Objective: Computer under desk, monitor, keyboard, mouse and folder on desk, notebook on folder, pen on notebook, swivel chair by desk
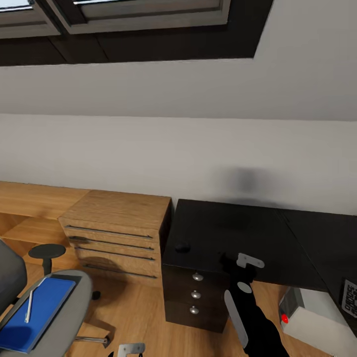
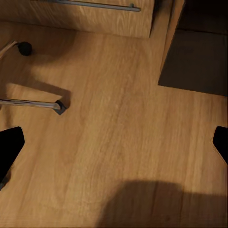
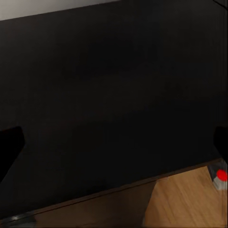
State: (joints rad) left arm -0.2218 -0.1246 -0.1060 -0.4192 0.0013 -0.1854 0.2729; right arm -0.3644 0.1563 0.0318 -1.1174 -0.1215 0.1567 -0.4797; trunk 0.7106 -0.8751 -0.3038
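The swivel chair (image 1: 69,302) stands at the lower left with the blue folder (image 1: 42,310) on its seat and a thin white pen (image 1: 30,305) lying on the folder. The black desk (image 1: 238,233) holds a small dark mouse (image 1: 182,246) near its left end. My right gripper (image 1: 230,262) hovers open over the desk top (image 3: 114,95). My left gripper (image 2: 114,147) is open and low over the wooden floor. The computer (image 1: 317,317) sits under the desk, its red dot (image 3: 222,175) showing. The keyboard (image 1: 350,297) peeks in at the right edge. Monitor and notebook are out of view.
A light wooden chest of drawers (image 1: 119,233) stands against the desk's left side. Black desk drawers (image 1: 196,295) with silver knobs face me. A chrome chair leg (image 2: 33,103) and castor (image 2: 23,47) lie near my left gripper. A sloped white wall rises behind.
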